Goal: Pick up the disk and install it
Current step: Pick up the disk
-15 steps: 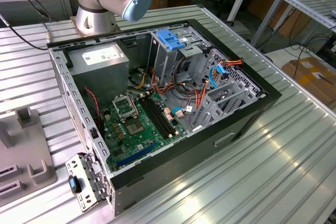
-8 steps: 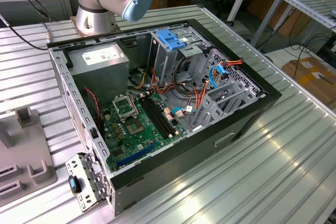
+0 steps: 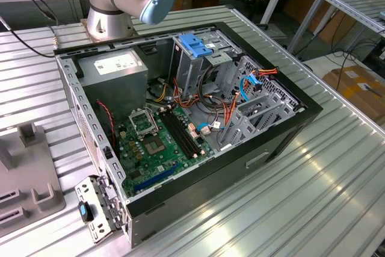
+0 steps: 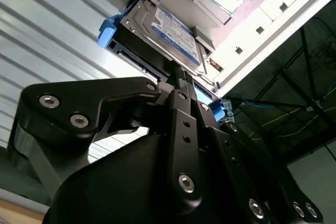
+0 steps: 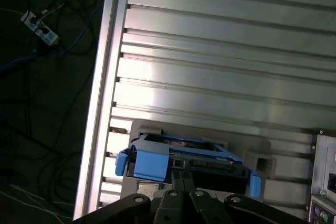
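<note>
Your ribbed metal bench (image 3: 325, 209) holds the open computer case (image 3: 271, 148), the arm's base (image 3: 108, 25) and a grey stand (image 3: 36, 191).

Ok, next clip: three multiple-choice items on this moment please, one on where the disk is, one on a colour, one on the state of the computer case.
1. Where is the disk?
A) on the floor among cables
B) in a grey holder on the ribbed table, just ahead of the gripper
C) on a cardboard box

2. What colour is the disk's carrier frame?
A) red
B) yellow
C) blue

3. How is the computer case?
A) open, motherboard exposed
B) closed, side panel on
C) wrapped in plastic

Answers: 1 B, both wrist views show it in the holder on the table; 2 C, blue edges frame the grey body; 3 A, the exterior view looks onto the boards inside.
</note>
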Tool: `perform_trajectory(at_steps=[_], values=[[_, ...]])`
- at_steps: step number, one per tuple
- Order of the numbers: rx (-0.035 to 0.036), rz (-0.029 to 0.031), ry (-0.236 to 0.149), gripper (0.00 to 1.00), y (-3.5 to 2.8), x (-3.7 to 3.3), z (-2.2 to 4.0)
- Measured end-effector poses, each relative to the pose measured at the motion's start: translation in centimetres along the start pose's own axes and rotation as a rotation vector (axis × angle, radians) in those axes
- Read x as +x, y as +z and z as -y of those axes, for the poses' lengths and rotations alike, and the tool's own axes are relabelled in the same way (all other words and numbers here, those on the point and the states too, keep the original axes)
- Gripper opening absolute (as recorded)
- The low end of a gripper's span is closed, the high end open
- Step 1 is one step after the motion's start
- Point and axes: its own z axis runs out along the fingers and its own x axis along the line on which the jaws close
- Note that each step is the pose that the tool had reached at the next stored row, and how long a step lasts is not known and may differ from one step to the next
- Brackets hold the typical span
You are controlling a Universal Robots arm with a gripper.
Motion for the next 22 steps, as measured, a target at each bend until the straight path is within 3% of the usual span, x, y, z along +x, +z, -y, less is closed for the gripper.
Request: perform_trajectory(at_steps=[9, 20, 22], values=[[0.0133, -0.0040, -0.142, 0.11, 0.03, 0.00, 0.00], [0.0269, -0.0087, -0.399, 0.11, 0.16, 0.00, 0.00], [0.0296, -0.0096, -0.465, 0.11, 0.21, 0.00, 0.00]])
